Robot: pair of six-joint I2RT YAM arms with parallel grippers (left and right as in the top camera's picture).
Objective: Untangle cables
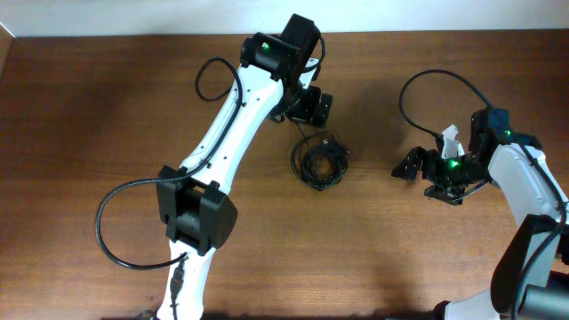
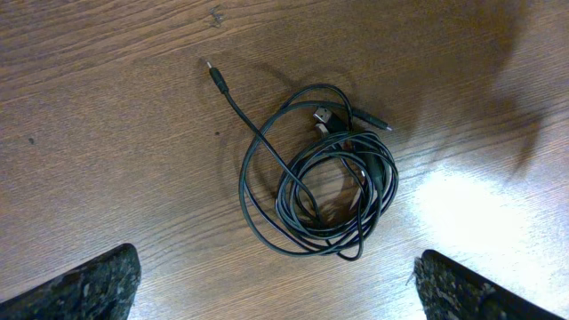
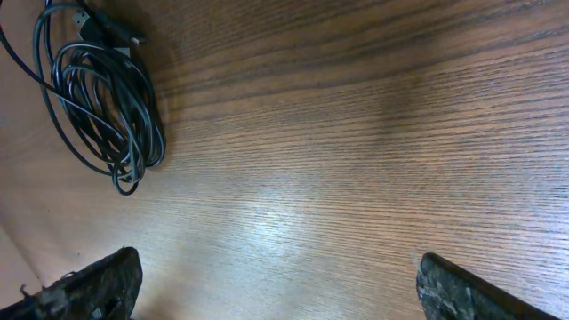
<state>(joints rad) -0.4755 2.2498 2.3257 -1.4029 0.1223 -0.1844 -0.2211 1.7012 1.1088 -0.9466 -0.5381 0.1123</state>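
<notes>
Jaws of the left gripper (image 2: 277, 283) stand wide and empty just beyond the coiled cables (image 2: 380, 178); the right gripper (image 3: 280, 283), likewise spread and empty, hangs to their right. Approach step, I judge: next, shut the left gripper in the air where it is.

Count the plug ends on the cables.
3: a jack plug stretched clear of the coil, a silver-tipped plug and a black plug, both at its edge. Others may be hidden.

Black cables (image 2: 324, 182), silver-tipped plugs; brown wood-grain table (image 2: 107, 133); white arms (image 1: 233, 124).
</notes>
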